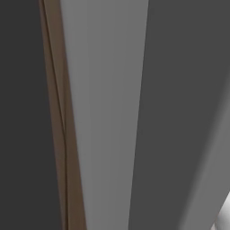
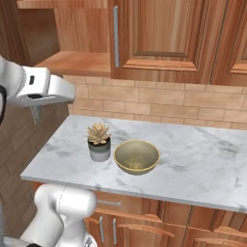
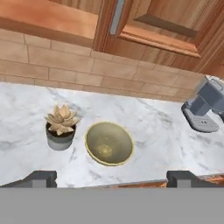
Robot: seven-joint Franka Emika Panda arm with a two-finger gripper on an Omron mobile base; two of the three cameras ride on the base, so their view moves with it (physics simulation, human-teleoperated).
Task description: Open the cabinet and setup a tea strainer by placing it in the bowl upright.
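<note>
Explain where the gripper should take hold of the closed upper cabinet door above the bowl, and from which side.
Grip the vertical metal handle at the left edge of the cabinet door, approaching from the front with the open gripper straddling the bar sideways. The handle is a slim upright bar.

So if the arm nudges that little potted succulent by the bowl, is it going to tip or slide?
The potted succulent would probably slide rather than tip: its pot looks squat and wide-based, on smooth marble counter. It stands close beside the bowl, so a push that way would likely bump it. The leaves look delicate, so grip the pot.
</note>
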